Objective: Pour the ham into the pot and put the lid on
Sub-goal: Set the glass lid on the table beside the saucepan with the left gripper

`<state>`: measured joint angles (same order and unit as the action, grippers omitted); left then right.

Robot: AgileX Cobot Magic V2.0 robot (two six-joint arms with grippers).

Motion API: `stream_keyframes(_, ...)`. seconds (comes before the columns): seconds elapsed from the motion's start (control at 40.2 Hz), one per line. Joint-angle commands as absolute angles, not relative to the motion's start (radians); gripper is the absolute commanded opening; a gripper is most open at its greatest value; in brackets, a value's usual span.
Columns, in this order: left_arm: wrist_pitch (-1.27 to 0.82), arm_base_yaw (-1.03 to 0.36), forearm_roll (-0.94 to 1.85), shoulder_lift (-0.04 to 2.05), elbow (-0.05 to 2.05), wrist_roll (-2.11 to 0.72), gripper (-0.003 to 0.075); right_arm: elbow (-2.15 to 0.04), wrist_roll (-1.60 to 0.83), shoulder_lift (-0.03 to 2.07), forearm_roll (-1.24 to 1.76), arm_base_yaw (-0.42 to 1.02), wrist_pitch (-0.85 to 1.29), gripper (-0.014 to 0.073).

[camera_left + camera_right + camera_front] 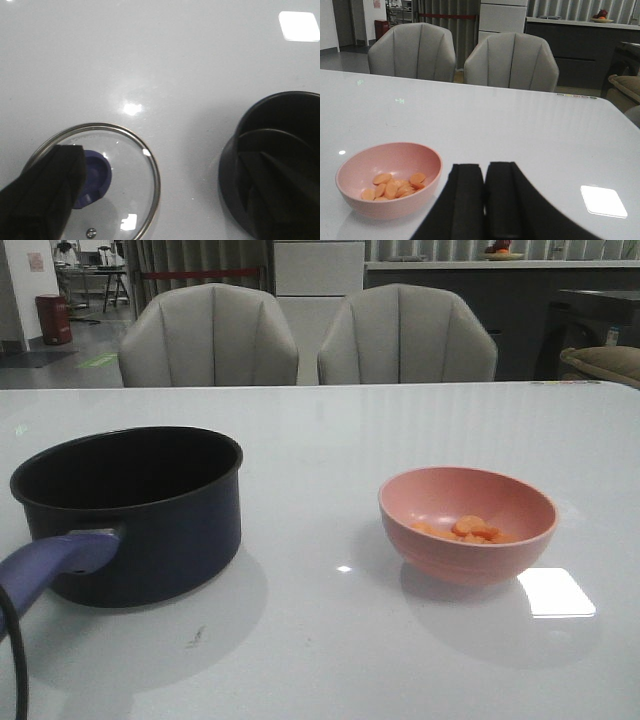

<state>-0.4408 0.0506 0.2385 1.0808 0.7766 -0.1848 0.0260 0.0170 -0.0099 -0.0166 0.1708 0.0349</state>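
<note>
**Ham waits in the bowl; nothing poured yet**

Ham (472, 529) lies as a small heap of orange pieces at the bottom of the pink bowl (467, 523), which stands on the white table (330, 640) well apart from the pot (135, 510), on the right-arm side of it. The pot is empty, its purplish handle (55, 565) pointing toward you. In the left wrist view the lid (100, 180) lies flat on the table near the pot, knob up.

Your right gripper (484, 200) hangs just beside the bowl with its fingers slightly apart and nothing between them. Your left gripper (165, 200) hovers short of the pot, spread wide and empty.

You are at the very start, I judge. Next you need the right fingers parted wider, then closed on the bowl's rim, so you can carry it over the pot and tip it.
</note>
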Motion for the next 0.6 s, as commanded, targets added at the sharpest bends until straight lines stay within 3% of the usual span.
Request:
stream_keyframes(0.0, -0.333, 0.007, 0.274, 0.976, 0.744, -0.18, 0.0645, 0.021, 0.017, -0.031, -0.03, 0.166, -0.042, 0.0143)
stream_keyframes(0.573, -0.29, -0.134, 0.281, 0.4, 0.473, -0.18, 0.0636, 0.021, 0.017, -0.031, -0.03, 0.166, -0.042, 0.0143)
